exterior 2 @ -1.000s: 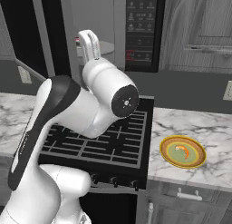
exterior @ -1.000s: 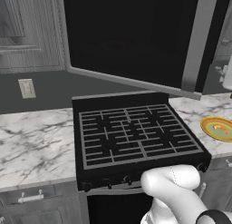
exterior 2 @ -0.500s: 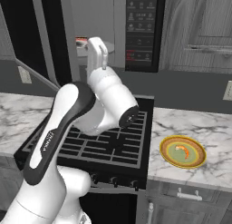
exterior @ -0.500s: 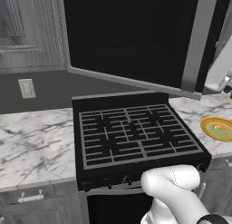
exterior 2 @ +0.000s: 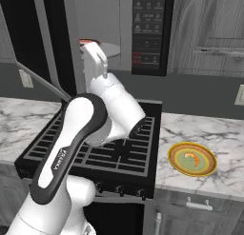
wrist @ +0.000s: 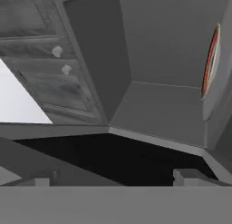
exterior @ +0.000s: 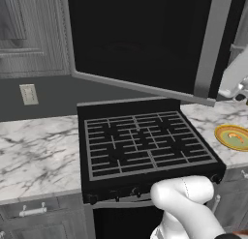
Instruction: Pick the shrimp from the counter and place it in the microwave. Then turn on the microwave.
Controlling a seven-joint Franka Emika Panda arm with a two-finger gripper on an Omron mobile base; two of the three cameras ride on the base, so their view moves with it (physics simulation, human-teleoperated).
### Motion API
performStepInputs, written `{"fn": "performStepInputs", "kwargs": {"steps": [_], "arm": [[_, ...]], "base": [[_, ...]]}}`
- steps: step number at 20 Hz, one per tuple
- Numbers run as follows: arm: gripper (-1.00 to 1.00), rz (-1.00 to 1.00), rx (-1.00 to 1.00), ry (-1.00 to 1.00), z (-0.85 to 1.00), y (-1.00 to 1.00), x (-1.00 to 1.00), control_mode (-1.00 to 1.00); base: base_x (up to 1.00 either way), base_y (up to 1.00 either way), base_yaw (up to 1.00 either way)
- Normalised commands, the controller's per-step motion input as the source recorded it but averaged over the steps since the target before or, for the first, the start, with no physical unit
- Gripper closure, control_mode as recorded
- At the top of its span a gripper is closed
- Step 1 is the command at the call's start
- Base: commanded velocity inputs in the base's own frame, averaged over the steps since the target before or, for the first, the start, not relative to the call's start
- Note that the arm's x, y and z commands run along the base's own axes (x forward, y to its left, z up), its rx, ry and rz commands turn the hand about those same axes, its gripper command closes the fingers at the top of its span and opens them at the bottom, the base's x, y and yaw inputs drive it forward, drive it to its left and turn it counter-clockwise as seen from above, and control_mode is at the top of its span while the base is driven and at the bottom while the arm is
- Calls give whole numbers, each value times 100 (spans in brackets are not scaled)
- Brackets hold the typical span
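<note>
Fingers: the two dark fingertips (wrist: 185, 176) of the gripper (wrist: 113, 178) stand wide apart, and I see nothing between them.
Just ahead of the fingers: the black inner side of the microwave (exterior 2: 148, 29) door, with the grey cavity off beside it. The hand is rolled, which is why the cavity looks tipped on its side from there.
To one side of the fingers: a round disc with a reddish rim (wrist: 210, 60), seen nearly edge-on. I take it to sit on the turntable (exterior 2: 112, 49), but I cannot say what it is.
Around the hand: the microwave door (exterior: 145, 35) is only partly open, and the hand is at its inner side.
Below the fingers: the black stove top (exterior 2: 109, 148), with the arm reaching up over it.
Far from the fingers, down to the arm's right: the green yellow-rimmed plate (exterior 2: 192, 159) on the counter (exterior 2: 224, 181).
Shrimp: a small curved orange piece on that plate looks to be the shrimp (exterior 2: 190, 156), well away from the gripper.
Judgement: with empty fingers at the oven and the shrimp still on the plate, the pick seems not yet done.
</note>
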Motion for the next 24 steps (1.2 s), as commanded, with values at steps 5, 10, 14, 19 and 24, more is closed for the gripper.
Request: {"fn": "performStepInputs", "kwargs": {"steps": [5,10,14,19,24], "arm": [[-100,15,-8,-15,14,18,-39,-100],[-100,15,-12,-9,15,31,-37,-100],[-100,16,-13,-2,7,41,-29,-100],[-100,17,-7,0,0,52,-25,-100],[-100,18,2,7,0,58,-12,-100]], "base": [[0,0,0],[0,0,0],[0,0,0],[0,0,0],[0,0,0]]}}
